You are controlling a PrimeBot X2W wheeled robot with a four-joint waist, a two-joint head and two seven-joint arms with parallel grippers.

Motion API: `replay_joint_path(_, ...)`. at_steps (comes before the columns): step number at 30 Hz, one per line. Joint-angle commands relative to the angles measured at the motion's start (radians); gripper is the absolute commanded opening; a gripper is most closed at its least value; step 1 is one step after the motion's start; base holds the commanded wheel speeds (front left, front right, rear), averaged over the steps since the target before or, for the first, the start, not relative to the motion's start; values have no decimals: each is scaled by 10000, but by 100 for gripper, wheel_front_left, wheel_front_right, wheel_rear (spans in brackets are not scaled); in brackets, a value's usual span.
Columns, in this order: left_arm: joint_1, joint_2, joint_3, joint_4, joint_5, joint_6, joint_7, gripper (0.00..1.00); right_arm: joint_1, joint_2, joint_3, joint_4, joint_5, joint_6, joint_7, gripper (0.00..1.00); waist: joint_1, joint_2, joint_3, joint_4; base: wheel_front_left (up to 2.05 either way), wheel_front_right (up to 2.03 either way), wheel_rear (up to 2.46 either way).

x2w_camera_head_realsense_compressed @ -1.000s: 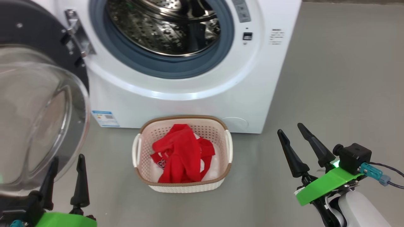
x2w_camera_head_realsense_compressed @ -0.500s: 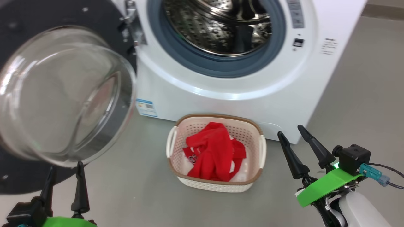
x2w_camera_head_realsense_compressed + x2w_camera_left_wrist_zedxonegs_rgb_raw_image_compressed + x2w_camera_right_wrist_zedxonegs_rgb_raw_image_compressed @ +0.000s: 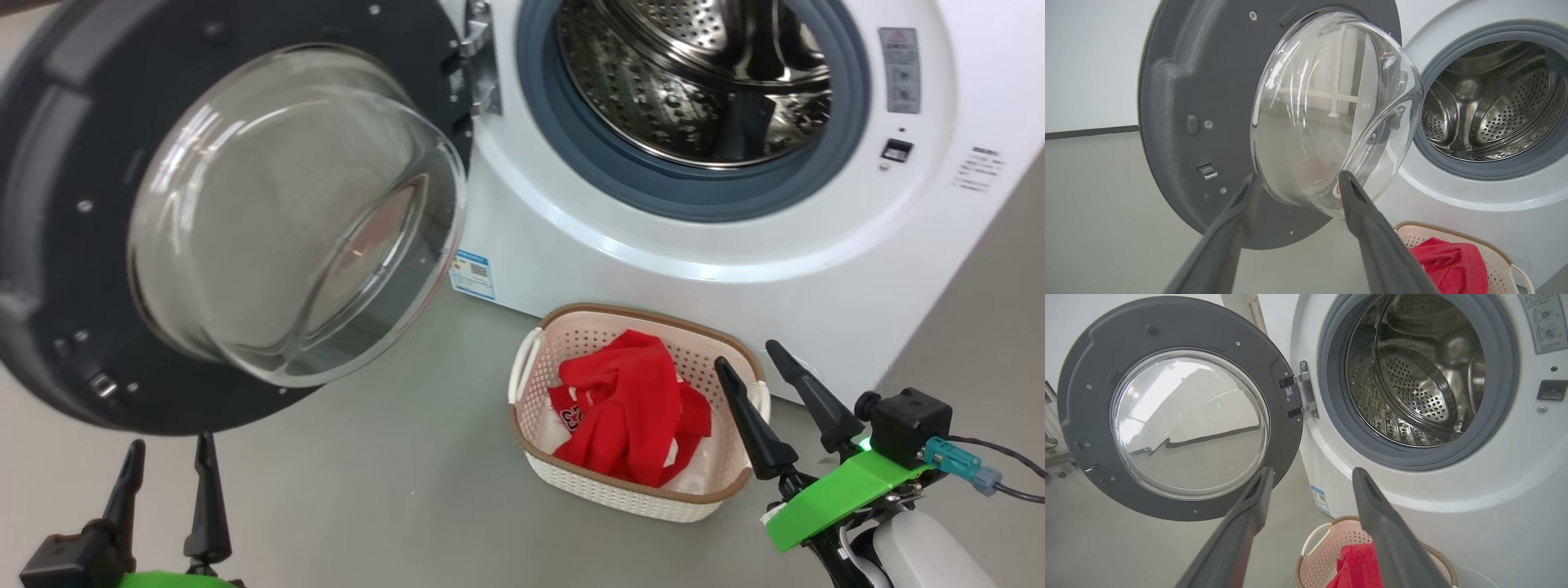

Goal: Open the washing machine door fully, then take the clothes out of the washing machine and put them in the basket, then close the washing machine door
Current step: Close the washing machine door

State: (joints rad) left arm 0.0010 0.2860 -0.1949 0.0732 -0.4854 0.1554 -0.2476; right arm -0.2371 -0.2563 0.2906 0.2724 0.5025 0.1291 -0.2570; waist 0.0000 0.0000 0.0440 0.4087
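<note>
Washing machine door (image 3: pixel 245 220) was found swung wide open across the upper left of the head view. Its dark grey inner side and bulging glass bowl were turned toward the camera, and it was hung on a metal hinge (image 3: pixel 478 57) at top centre. The washing machine (image 3: pixel 653 253) itself was spread over the upper right, with a grey gasket (image 3: pixel 653 186) ringed around a shiny perforated drum (image 3: pixel 702 82). A blue label sticker (image 3: pixel 472 273) was stuck low on the white front, just right of the glass bowl.

The basket (image 3: pixel 620 496) was parked on the floor (image 3: pixel 392 490) right in front of the machine, lower centre-right. The clothes (image 3: pixel 629 408) were heaped inside it, mostly red with a bit of white lettering.

The left claw (image 3: pixel 171 441) was held in the lower left corner under the door's bottom edge, fingers spread apart, nothing gripped. The right claw (image 3: pixel 747 353) was kept at the lower right, also spread and empty, with its tips lined up over the basket's right rim in the frame. Whether that rim was actually touched couldn't be told.
</note>
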Motion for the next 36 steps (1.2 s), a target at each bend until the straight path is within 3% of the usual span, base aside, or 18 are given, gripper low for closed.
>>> replay_joint_path(1, -157, 269, 384, -260, 10, 96, -34, 100, 33, -26, 225, -210, 62, 16, -48, 100, 0, 0, -71, 257, 0, 0, 0)
replay_joint_path(36, -81, 639, 390, -652, 28, 257, 28, 100, 69, 19, 457, -155, 145, 16, -48, 100, 0, 0, -174, 314, 0, 0, 0)
